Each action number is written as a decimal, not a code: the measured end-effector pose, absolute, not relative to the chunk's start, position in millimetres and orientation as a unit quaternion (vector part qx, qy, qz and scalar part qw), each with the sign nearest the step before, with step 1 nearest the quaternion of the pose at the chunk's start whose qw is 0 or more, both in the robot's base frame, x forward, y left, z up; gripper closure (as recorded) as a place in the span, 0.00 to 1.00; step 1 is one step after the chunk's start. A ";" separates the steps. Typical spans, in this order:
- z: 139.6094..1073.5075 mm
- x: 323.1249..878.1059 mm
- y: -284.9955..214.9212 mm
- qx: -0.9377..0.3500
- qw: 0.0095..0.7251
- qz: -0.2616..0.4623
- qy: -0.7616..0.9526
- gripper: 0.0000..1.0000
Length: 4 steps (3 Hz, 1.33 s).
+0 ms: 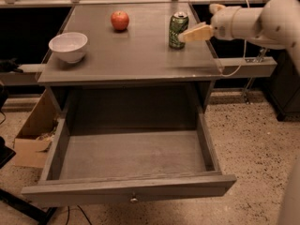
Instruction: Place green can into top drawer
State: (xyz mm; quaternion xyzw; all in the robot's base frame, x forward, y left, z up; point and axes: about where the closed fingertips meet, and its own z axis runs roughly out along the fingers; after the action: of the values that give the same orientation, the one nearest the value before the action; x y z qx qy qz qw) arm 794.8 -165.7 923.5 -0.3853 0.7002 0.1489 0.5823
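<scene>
Counter: grey top, seen from the front.

Can: upright on the counter, near the right edge and toward the back right corner. It is not in the drawer.

Pincer: reaches in from the right, over the right edge of the counter, with its tan tip pointing left at the can's right side. The tip is at the can at about mid-height. Touching or just beside: cannot tell. How far open the pincer is: fully. No grasp of the can can be made out.

Arm: white, enters from the upper right and runs roughly level with the can.

Drawer: pulled well out below the front edge of the counter, inside bare. A round knob sits at the centre of its front panel.

Apple: red, near the back edge, about mid-width, well apart from the can.

Bowl: white, upright, near the left edge.

Cardboard box: on the floor, left of the drawer.
</scene>
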 end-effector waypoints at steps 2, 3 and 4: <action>903.8 867.0 -119.6 -0.339 0.619 0.238 0.667 0.00; 903.2 878.2 -109.5 -0.321 0.626 0.254 0.664 0.26; 903.2 878.2 -109.5 -0.321 0.626 0.254 0.664 0.51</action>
State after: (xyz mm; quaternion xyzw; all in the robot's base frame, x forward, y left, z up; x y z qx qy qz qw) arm 878.2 -109.5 903.2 -0.3210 0.6641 0.2541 0.6256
